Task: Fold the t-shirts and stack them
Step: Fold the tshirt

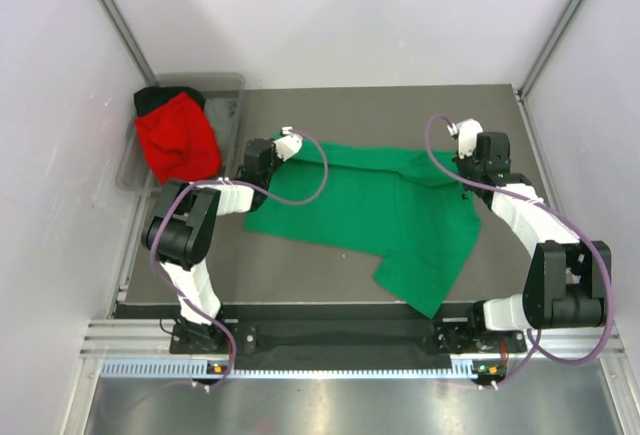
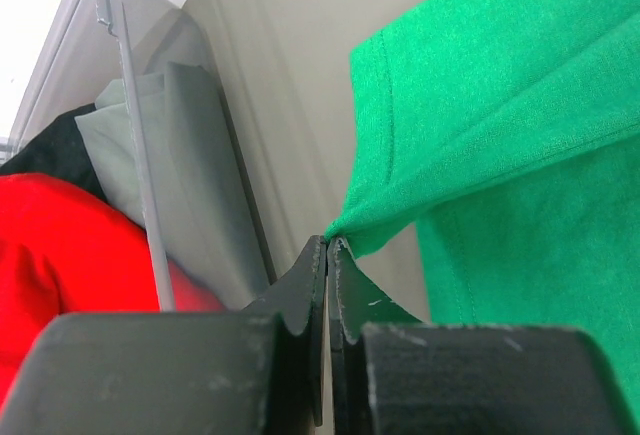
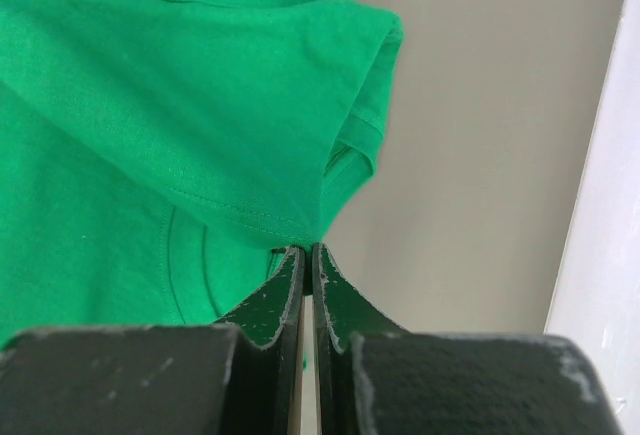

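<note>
A bright green t-shirt (image 1: 370, 205) lies partly spread across the dark table, its lower part trailing toward the front right. My left gripper (image 1: 298, 147) is shut on the shirt's far left corner. The left wrist view shows that gripper (image 2: 328, 242) pinching a point of green cloth (image 2: 500, 105) at its tips. My right gripper (image 1: 462, 167) is shut on the shirt's far right edge. In the right wrist view that gripper (image 3: 308, 248) nips the stitched hem of the green shirt (image 3: 150, 105). A red t-shirt (image 1: 178, 138) and a black t-shirt (image 1: 150, 98) sit bunched in the bin.
The grey plastic bin (image 1: 228, 87) stands at the table's far left corner, and its wall (image 2: 180, 155) is close beside the left gripper. White walls enclose the table on the left, the back and the right (image 3: 600, 255). Bare table surface (image 1: 300, 275) shows at the front left.
</note>
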